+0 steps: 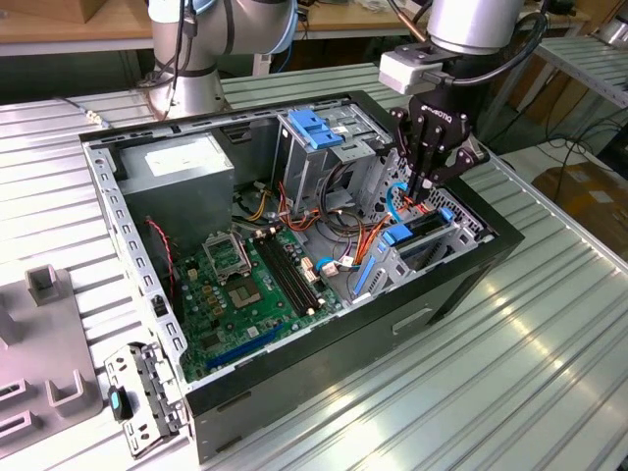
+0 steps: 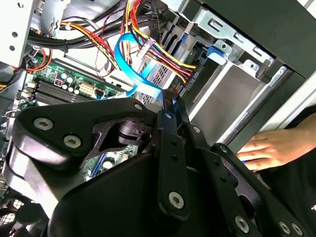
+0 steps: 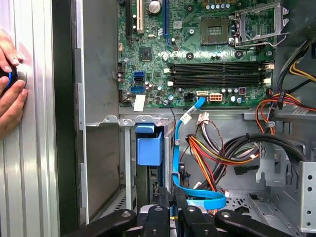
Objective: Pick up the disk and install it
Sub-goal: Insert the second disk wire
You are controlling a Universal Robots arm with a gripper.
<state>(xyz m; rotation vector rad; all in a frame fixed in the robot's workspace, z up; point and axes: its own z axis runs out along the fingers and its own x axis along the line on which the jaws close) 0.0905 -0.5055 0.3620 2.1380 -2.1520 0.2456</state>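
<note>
Currently, you will find the claw point(image 1: 424, 192) lowered into the open computer case point(image 1: 147, 285), over the drive bay point(image 1: 412, 257) at the case's front corner. Its fingers are nearly closed, tip close to tip, as both wrist views confirm point(image 2: 169, 101) point(image 3: 170, 200).

The disk point(image 1: 425, 228) sits edge-up in the drive bay, directly beneath the fingertips, with its blue carrier tabs showing at either end. You cannot tell whether the fingertips touch its upper edge.

Observe the blue flat cable point(image 3: 178, 148) running just beside the fingers, looping past them toward the motherboard point(image 3: 197, 44). A bundle of red, yellow and black wires point(image 3: 212, 153) lies near the claw on the same side as the cable. The larger grey cage with the blue handle point(image 1: 316, 132) stands behind the claw, well apart from the fingers.

Note a person's hand point(image 3: 10, 94) resting outside the case wall, on the ribbed table point(image 1: 549, 373), apart from the claw.
</note>
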